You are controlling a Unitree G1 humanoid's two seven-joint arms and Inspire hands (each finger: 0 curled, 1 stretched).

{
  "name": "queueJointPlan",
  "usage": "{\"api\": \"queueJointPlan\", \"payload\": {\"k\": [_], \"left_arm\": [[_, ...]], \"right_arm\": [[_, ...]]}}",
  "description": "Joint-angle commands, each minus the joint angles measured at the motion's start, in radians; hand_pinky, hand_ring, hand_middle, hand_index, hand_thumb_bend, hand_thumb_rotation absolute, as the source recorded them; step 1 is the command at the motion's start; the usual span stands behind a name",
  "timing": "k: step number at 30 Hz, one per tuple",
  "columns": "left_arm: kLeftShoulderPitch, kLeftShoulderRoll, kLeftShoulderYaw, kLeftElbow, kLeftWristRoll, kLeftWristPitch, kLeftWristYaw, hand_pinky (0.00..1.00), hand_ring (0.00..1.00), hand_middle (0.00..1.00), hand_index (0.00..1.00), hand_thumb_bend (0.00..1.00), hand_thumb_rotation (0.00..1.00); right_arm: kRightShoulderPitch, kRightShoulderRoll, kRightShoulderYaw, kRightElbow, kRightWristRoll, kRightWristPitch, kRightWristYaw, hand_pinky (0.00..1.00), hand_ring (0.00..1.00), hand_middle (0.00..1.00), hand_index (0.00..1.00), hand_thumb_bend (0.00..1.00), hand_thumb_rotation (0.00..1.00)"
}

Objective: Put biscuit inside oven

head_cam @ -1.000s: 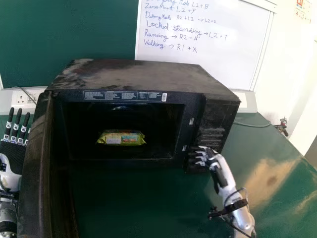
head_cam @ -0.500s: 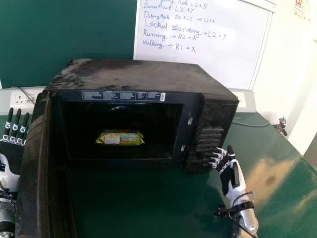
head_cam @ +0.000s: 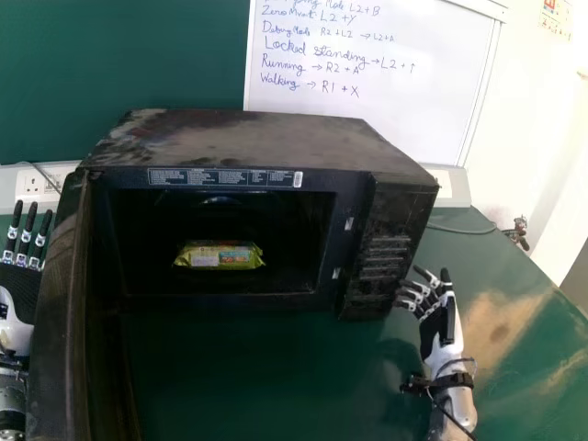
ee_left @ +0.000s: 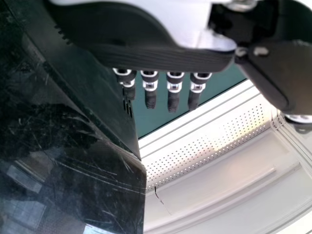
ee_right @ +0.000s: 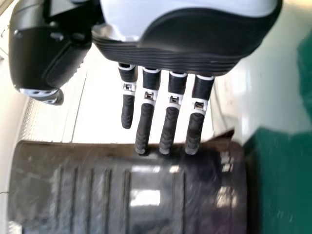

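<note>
The biscuit pack (head_cam: 219, 255), green and yellow, lies inside the black oven (head_cam: 248, 142), whose door (head_cam: 57, 312) stands open on the left. My right hand (head_cam: 441, 322) is just right of the oven's front corner, fingers extended toward its control side and holding nothing. In the right wrist view the same hand (ee_right: 168, 114) has its fingers loosely straight beside the dark oven panel (ee_right: 122, 195). My left hand (head_cam: 20, 276) is upright on the outer side of the door, fingers straight; in the left wrist view the left hand (ee_left: 174, 92) is beside the dark door (ee_left: 73, 161).
The green table (head_cam: 266, 377) extends in front and to the right of the oven. Behind it stand a whiteboard (head_cam: 367, 110) and a wall socket (head_cam: 33, 185). A cable runs across the table behind the oven's right side.
My right hand has moved right, away from the oven's front corner, and its fingers have closed slightly. The view has shifted slightly. The biscuit pack and left hand keep their places.
</note>
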Motion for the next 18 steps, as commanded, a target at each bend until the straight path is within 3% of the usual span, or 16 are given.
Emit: {"api": "queueJointPlan", "payload": {"k": [1,7,12,18], "left_arm": [[0.054,-0.047,0.003,0.054,-0.002,0.018,-0.009,0.00,0.25,0.67,1.00,0.21,1.00],[0.053,-0.047,0.003,0.054,0.000,0.011,-0.009,0.00,0.28,0.68,1.00,0.24,1.00],[0.052,-0.044,0.002,0.058,-0.001,0.021,-0.017,0.00,0.27,0.68,1.00,0.23,1.00],[0.054,-0.049,0.003,0.050,0.000,0.014,-0.002,0.00,0.24,0.67,1.00,0.23,1.00]], "right_arm": [[0.028,0.040,0.004,0.020,-0.004,0.007,-0.030,0.43,0.55,0.64,0.78,0.73,0.61],[0.026,0.040,0.008,0.019,-0.007,0.018,-0.070,0.43,0.56,0.65,0.77,0.72,0.58],[0.025,0.043,0.000,0.016,0.002,0.026,-0.090,0.44,0.55,0.64,0.76,0.65,0.51],[0.023,0.043,-0.001,0.016,-0.003,0.034,-0.120,0.46,0.57,0.64,0.75,0.66,0.49]]}}
